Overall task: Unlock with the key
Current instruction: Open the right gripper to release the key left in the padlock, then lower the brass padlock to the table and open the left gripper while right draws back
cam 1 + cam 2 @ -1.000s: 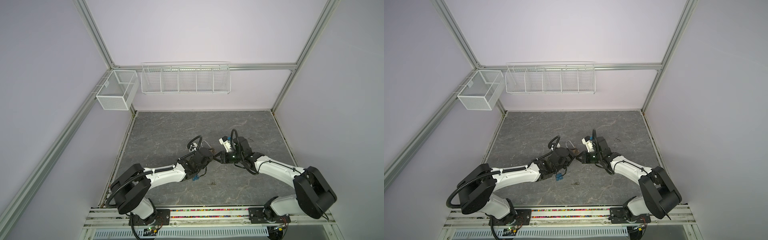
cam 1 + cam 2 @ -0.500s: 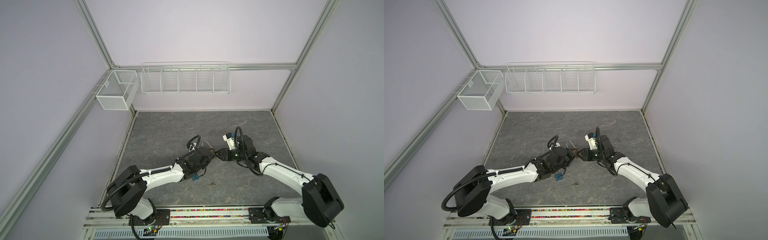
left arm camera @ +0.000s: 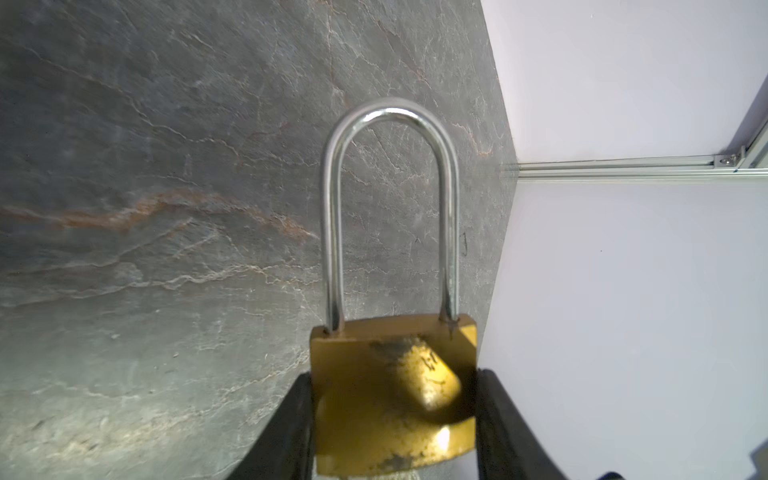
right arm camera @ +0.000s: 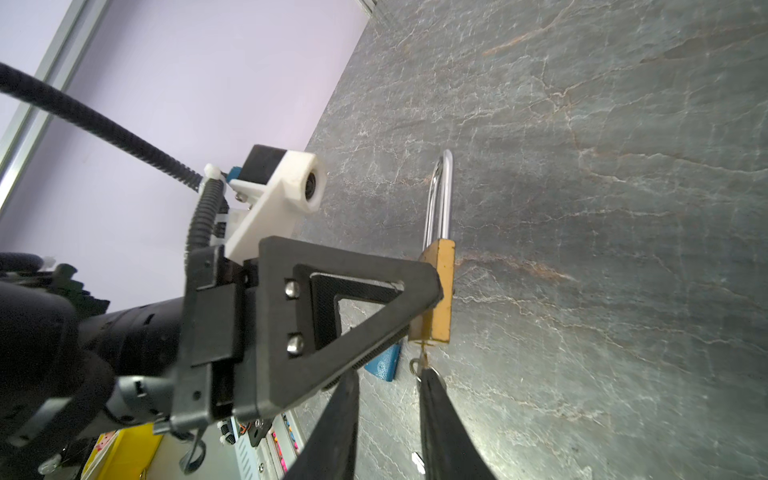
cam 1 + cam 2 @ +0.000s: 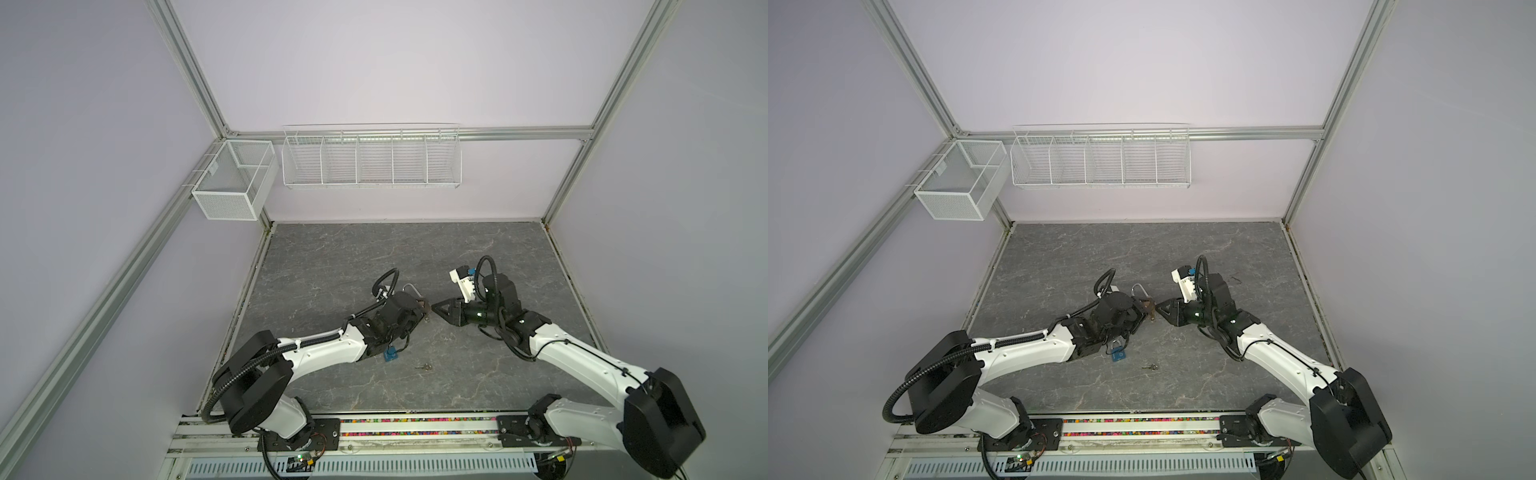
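- Loose key [image 5: 424, 366]: small, lying flat on the table [image 5: 374, 257], near the front, about centre.
- Blue padlock [image 5: 1118, 354]: just left of the loose key, partly under the left arm.
- Left gripper [image 3: 395, 376]: clamped on the brass padlock [image 3: 390, 399], one finger on each side of the body.
- Brass padlock: mid-table, shackle pointing to the far side, both legs seated in the body.
- Ringed key [image 4: 420, 360]: sticking out of the padlock's near end.
- Right gripper [image 4: 390, 376]: faces the left gripper from the right. Its fingers are apart, and one fingertip is just beside the ringed key.
- Wire rack [image 5: 371, 158]: on the far wall.
- Mesh basket [image 5: 232, 183]: in the far left corner.
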`<state>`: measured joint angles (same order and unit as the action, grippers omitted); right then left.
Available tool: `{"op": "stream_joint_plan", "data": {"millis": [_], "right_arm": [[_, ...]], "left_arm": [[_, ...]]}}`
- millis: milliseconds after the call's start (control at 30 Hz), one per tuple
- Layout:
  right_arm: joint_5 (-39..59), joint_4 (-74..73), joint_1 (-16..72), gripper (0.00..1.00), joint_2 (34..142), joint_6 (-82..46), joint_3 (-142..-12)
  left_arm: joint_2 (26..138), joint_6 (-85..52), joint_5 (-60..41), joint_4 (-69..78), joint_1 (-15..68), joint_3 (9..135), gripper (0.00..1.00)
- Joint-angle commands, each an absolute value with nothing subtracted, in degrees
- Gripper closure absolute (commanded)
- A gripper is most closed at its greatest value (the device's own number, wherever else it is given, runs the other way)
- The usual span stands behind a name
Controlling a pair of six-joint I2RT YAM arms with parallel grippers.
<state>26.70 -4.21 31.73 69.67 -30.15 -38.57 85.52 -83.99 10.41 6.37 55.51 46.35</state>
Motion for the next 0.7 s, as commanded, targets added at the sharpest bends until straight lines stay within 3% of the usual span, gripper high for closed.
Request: {"op": "stream_joint_plan", "data": {"millis": [0, 667], "right_arm": [[27.9, -7.8, 32.7, 0.73, 70.9, -31.1, -37.9], [22.7, -5.2, 35.2, 0.75, 73.7, -29.4, -38.2]], "left_arm": [[82.5, -85.1, 11.4, 12.9, 55.3, 45.6, 1.0], [79.9, -86.0, 13.1, 14.7, 55.3, 44.6, 1.0]]}}
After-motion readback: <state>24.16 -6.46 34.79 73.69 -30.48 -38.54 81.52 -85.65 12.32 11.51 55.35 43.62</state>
